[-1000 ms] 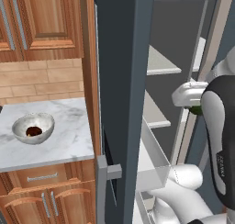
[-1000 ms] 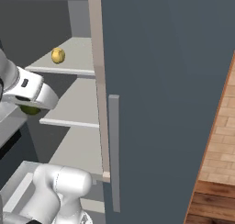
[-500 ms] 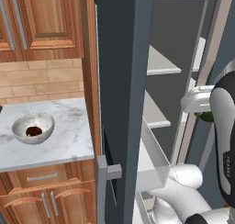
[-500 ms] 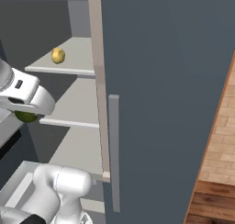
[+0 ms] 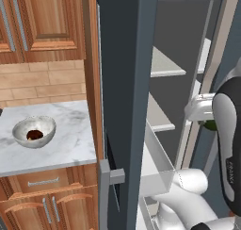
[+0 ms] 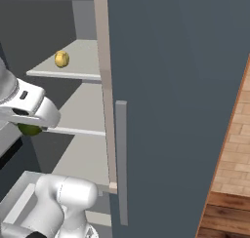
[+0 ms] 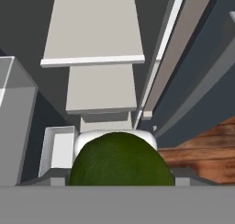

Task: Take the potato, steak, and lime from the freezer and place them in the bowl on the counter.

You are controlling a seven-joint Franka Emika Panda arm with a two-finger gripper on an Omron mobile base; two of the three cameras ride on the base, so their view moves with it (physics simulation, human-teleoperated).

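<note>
Beside the open freezer (image 6: 171, 86), the gripper (image 7: 120, 179) is clamped on the lime (image 7: 120, 161).
Up on a freezer shelf the potato (image 6: 61, 59) sits alone; the steak (image 5: 33, 134) lies in the bowl (image 5: 34, 131) on the counter (image 5: 70, 144).

At my ten o'clock I see the upper wooden cabinets (image 5: 42, 21) above a tan tile backsplash (image 5: 44, 80). Toward three o'clock I see the wood plank floor (image 6: 229, 183).
</note>
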